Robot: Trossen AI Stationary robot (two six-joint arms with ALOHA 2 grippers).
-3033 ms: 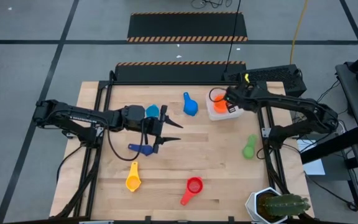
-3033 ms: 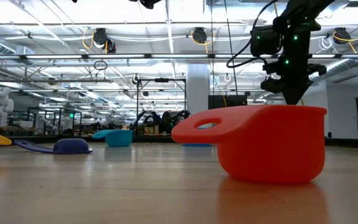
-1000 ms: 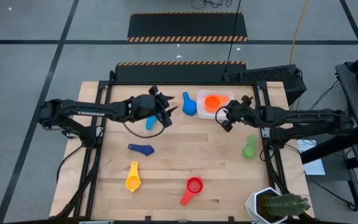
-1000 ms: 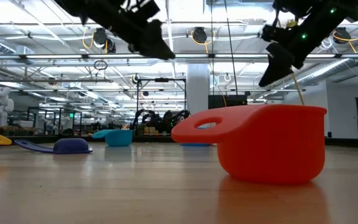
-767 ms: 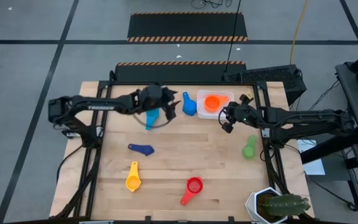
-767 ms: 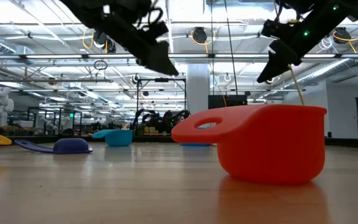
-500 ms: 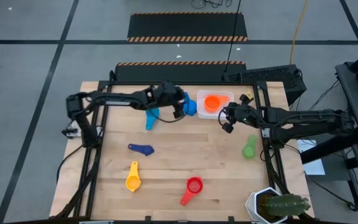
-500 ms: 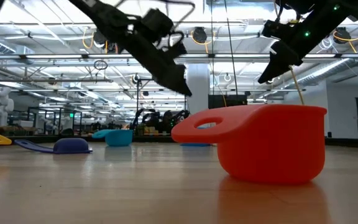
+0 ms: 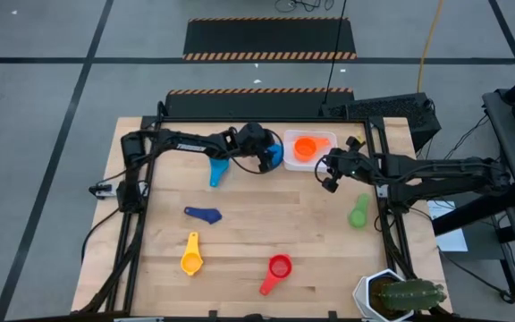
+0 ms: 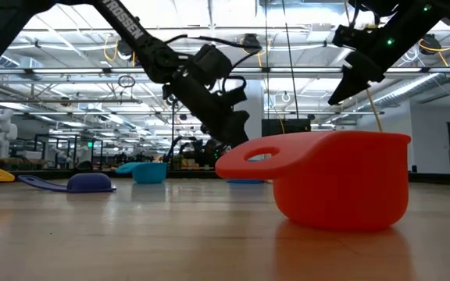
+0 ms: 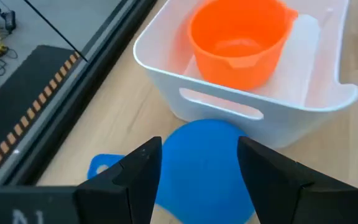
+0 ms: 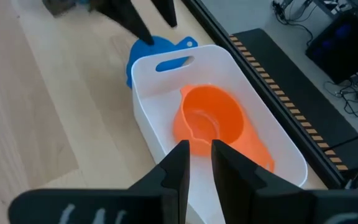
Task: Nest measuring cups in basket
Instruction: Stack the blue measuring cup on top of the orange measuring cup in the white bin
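Note:
My left gripper (image 9: 268, 157) reaches over the blue measuring cup (image 11: 201, 165). The cup lies on the table right beside the white basket's (image 9: 327, 141) left wall, apparently mouth down. The fingers stand open on either side of the cup; whether they touch it I cannot tell. An orange cup (image 11: 238, 40) sits upright in the basket. My right gripper (image 9: 329, 177) hangs in the air just near of the basket, its fingers (image 12: 180, 165) a narrow gap apart with nothing between them. Light blue (image 9: 216, 170), navy (image 9: 204, 215), yellow (image 9: 191, 256), red (image 9: 277, 268) and green (image 9: 358, 213) cups lie scattered on the table.
A white pot with a cactus (image 9: 399, 293) stands at the near right corner. In the low view the red cup (image 10: 342, 179) fills the foreground. Bare wood lies in the table's middle between the cups.
My left gripper has swung toward the table's far edge and come down from above the light blue cup to the blue cup beside the basket, staying open. The basket has shifted a little left with the orange cup in it; the other cups have not moved.

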